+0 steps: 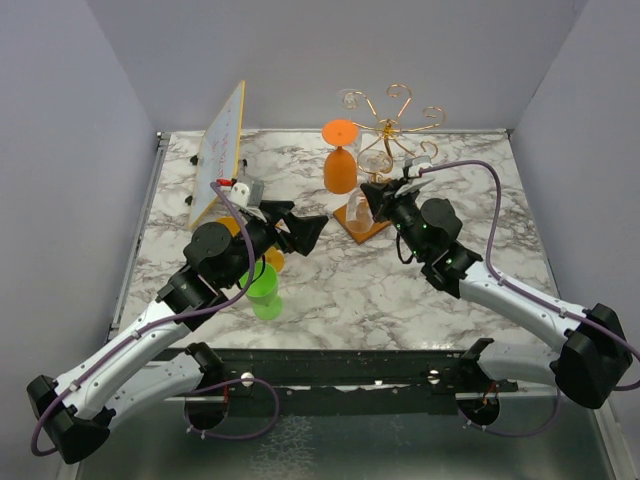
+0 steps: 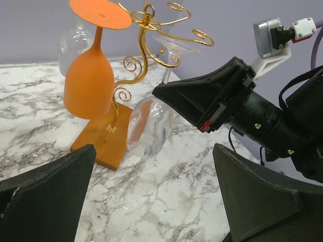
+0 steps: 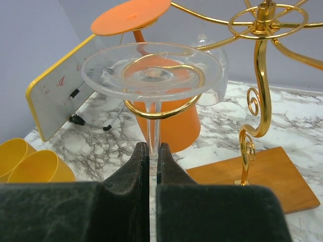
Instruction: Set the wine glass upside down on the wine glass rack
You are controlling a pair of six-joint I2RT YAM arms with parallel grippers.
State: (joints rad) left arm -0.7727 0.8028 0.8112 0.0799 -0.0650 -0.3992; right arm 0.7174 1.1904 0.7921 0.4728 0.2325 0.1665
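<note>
Surface: white-grey marble surface, plain lilac walls around it.
Rack: wine glass rack stands at the far middle, gold curled arms over a wooden base.
Task glass: clear wine glass is upside down, foot up and bowl hanging low beside the wooden base.
Seat: the stem runs through a gold loop and the foot disc looks to rest on that loop, which is how the rack carries a glass by its foot.
Right hand: right hand is closed, pinching the glass's thin stem just under the loop. A grip that low leaves the foot free to seat.
Left hand: left hand is spread wide and holds nothing. It is parked near the rack, facing it and apart from the glass.
Neighbours: orange wine glass hangs inverted on the next arm, close to the clear one, so clearance is tight.
Clutter: tilted whiteboard far left, green cup and yellow cups near the left arm, none of it in use.
Stage: judged near done, letting go looks to be what is left.
Risk: can't tell if the bowl rim touches anything, so opening too fast could set the glass swinging into the orange one.
</note>
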